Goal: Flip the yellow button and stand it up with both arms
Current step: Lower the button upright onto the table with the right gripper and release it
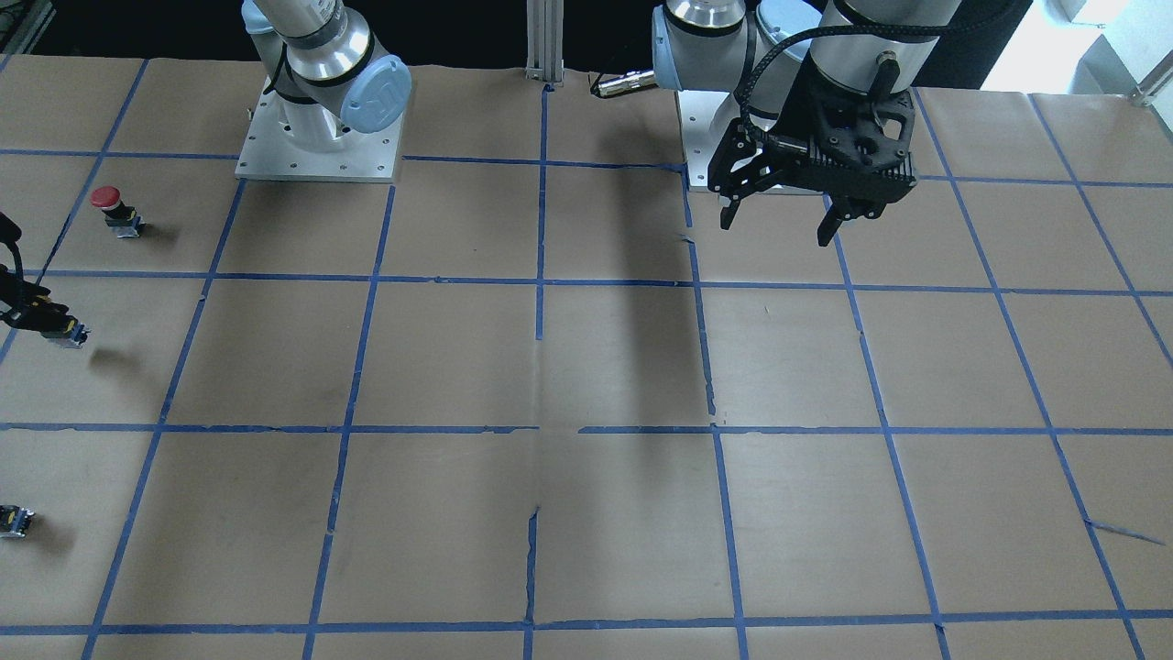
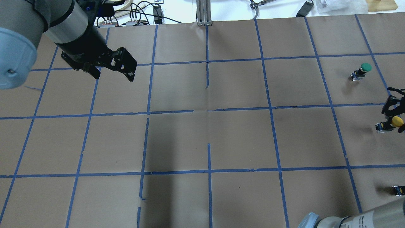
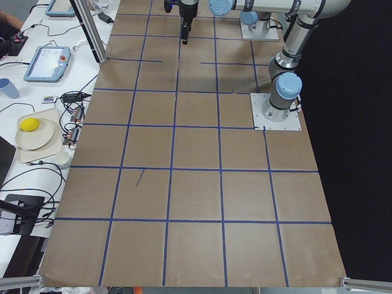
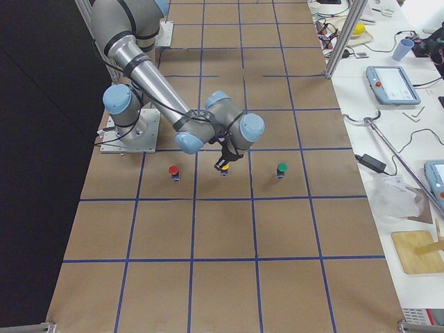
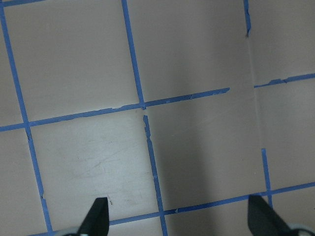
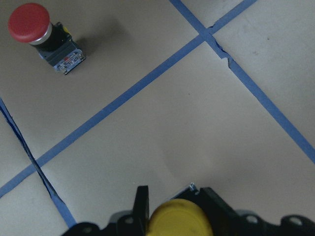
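Note:
The yellow button (image 2: 395, 121) is held in my right gripper (image 2: 393, 123), which is shut on it at the table's far right edge, a little above the paper with its shadow beside it. Its yellow cap (image 6: 179, 222) fills the bottom of the right wrist view between the black fingers. It also shows in the front view (image 1: 62, 330) and in the right side view (image 4: 223, 165). My left gripper (image 2: 114, 76) is open and empty, hanging high over the left rear of the table (image 1: 779, 234), far from the button. Its fingertips (image 5: 97, 212) frame bare paper.
A red-capped button (image 1: 112, 206) stands upright on the near-base side of the yellow one (image 6: 37, 29). A green-capped button (image 2: 362, 70) stands on the far side. The red-capped button's black base shows at the right edge of the top view. Brown paper with a blue tape grid (image 2: 207, 110) covers the table.

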### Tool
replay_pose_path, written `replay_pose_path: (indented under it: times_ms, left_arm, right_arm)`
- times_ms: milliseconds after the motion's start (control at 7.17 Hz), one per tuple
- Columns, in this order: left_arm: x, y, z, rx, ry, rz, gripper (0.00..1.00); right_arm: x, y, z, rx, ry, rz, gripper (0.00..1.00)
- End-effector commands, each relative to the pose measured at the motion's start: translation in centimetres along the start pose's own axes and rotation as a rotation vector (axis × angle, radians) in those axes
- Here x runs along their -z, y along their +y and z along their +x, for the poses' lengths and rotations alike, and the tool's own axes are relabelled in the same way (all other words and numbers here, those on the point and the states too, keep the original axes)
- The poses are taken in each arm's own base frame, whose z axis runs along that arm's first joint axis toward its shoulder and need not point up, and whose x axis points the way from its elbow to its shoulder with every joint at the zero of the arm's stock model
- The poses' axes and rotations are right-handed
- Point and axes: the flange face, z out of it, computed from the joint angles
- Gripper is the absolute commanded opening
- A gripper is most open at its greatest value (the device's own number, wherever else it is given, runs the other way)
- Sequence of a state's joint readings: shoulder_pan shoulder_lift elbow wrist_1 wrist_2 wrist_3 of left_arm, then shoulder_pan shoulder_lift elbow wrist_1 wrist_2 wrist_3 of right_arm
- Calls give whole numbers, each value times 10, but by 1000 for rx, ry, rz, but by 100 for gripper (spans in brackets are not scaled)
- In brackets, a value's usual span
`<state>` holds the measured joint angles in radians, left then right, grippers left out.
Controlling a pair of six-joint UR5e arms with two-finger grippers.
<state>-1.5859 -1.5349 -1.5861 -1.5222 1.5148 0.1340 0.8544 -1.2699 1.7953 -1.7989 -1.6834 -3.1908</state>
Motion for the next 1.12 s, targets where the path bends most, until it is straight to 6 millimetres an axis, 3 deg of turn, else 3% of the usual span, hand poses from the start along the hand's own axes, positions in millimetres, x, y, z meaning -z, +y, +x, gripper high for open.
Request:
replay_pose_path:
  times_ms: [0,140,279,419,558,977]
  left_arm:
    - [12,-5,-1,1,-5,18,100]
    - [14,-4,-1,20,-7,21,100]
    - [11,-3,0,23,-1,3,100]
    - [12,-4,-1,28,-1,4,100]
    - [13,-4,-1,27,-2,7,100]
    - [12,-4,-1,28,-1,3,100]
  right_arm:
    - [-14,8,7,13,-6,22,30]
    - [-17,8,7,-12,-9,31,57]
    - [-22,11,8,-22,3,39,100]
    - [-23,12,8,-27,0,39,100]
    - [-10,9,7,-45,10,16,100]
    - [111,-42,10,-260,82,-119,100]
